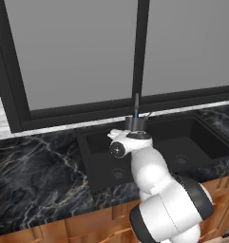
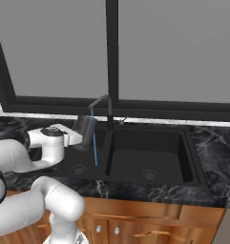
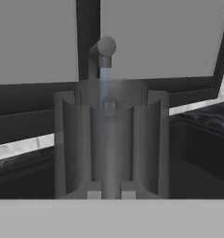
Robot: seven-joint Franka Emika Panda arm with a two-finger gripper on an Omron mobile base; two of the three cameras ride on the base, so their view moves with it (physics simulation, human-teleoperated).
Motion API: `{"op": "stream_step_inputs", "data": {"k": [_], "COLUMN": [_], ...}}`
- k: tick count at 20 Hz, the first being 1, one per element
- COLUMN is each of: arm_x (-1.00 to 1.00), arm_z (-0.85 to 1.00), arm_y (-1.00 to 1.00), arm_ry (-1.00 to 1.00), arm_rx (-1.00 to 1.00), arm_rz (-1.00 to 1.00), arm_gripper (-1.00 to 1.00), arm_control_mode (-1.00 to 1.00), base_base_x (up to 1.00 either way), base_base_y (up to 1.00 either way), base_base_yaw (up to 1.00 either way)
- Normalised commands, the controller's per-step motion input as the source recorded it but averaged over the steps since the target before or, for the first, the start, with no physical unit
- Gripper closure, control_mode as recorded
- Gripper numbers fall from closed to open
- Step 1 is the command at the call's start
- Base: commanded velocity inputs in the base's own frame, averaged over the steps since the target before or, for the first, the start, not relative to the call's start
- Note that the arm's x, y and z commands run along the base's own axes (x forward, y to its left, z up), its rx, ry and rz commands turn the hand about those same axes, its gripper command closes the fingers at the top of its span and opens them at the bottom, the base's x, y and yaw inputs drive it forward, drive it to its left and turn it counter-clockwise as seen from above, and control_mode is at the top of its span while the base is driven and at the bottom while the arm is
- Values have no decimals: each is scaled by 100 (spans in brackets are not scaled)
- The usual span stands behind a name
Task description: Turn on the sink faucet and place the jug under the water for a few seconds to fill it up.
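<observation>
Pinched the jug point(image 3: 111, 139) between the fingertips point(image 3: 94, 190), gripper point(image 2: 78, 136) clamped on it and holding it upright over the left basin of the sink point(image 2: 150, 157). Sat right beneath the faucet point(image 3: 102, 53) spout, with the blue water point(image 2: 94, 138) running down through it. No writing seen anywhere. Dark marble counter point(image 1: 35, 166) all around, window frame point(image 2: 111, 47) behind

jug point(image 3: 111, 139): smoky-grey, upright, under faucet point(image 2: 101, 106) | water point(image 2: 94, 143): running into sink point(image 2: 150, 157)
</observation>
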Motion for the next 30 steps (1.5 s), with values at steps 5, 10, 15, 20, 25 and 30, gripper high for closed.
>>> {"op": "stream_step_inputs", "data": {"k": [5, 10, 15, 20, 25, 30], "arm_x": [10, 16, 19, 8, 0, 0], "arm_z": [-7, -8, -10, -14, -28, -34], "arm_y": [0, 0, 0, -4, -26, -30], "arm_ry": [-13, -11, -10, -12, -8, -5], "arm_rx": [0, 0, 0, 0, 0, 0], "arm_rz": [0, 0, 0, 0, -2, -3], "arm_gripper": [100, 100, 100, 100, 100, 100], "arm_control_mode": [-100, -100, -100, -100, -100, -100], "base_base_x": [0, 0, 0, 0, 0, 0], "base_base_y": [0, 0, 0, 0, 0, 0], "base_base_yaw": [0, 0, 0, 0, 0, 0]}}
